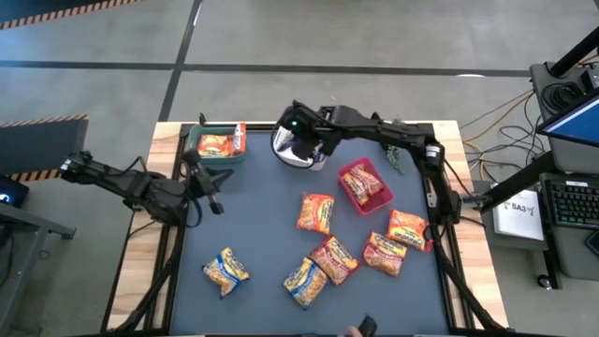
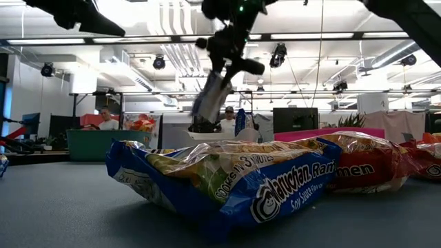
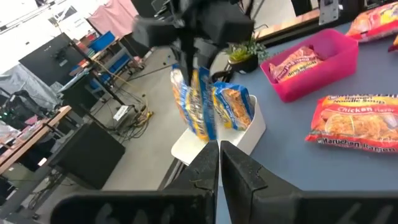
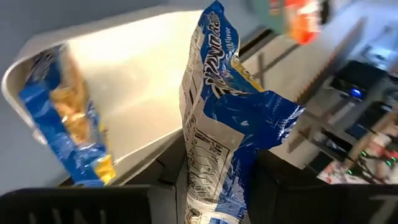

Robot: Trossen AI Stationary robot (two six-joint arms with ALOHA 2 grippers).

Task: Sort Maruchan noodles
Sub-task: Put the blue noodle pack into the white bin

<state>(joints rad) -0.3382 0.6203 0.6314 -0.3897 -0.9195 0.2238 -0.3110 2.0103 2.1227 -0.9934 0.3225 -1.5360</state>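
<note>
Hovering my right hand [image 1: 301,140] over the white bin [image 1: 298,152] in the high view, fingers clamped on a blue packet [image 4: 217,124] so it drops with its match. Low view: probably just above the rim. Left hand [image 3: 219,163] pinched empty, parked aside; other noodles [image 1: 315,213] wait on the counter [image 1: 253,215].

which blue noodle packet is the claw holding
The blue packet pinched upright in the right claw above the white bin; the others lie loose.

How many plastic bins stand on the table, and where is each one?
3. Seen from above, the green bin is at the back left, the white bin is at the back middle, and the red bin sits just right of centre. None appears hidden.
</note>
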